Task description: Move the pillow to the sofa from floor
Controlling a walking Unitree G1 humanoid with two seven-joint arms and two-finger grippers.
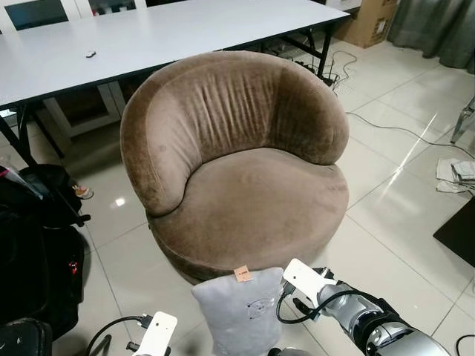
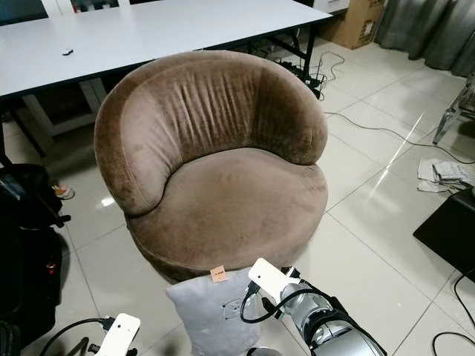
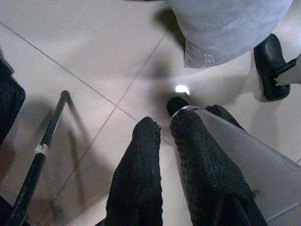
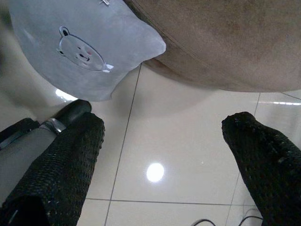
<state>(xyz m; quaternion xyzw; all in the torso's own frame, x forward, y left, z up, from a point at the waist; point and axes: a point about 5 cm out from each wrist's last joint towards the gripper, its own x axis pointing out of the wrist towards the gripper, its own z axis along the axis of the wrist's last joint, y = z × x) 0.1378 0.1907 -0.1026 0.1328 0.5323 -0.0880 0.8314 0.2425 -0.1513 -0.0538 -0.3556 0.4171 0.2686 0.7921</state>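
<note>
A: Head views. Where is the pillow?
B: Pillow (image 1: 241, 308), grey, stands on the tile floor (image 1: 401, 245), leaning against the front of the brown sofa (image 1: 237, 163). An orange tag sits at its top edge. Sofa seat carries nothing. White table (image 1: 148, 33) behind the sofa, black bag (image 1: 37, 245) on the robot's left.

A: Arms there?
B: Right arm (image 1: 371, 319) sits just beside the pillow's right side; left arm (image 1: 152, 337) is low on the pillow's left.

A: Left wrist view?
B: Left gripper (image 3: 162, 129): fingers close together, a slim gap between them, gripping nothing, pointing down at the floor. A pillow corner lies beyond the tips, apart from them.

A: Right wrist view?
B: Right gripper (image 4: 164, 141): fingers wide apart over bare tile. Pillow with a stitched bear face lies near one finger, not touching; its corner meets the sofa base.
</note>
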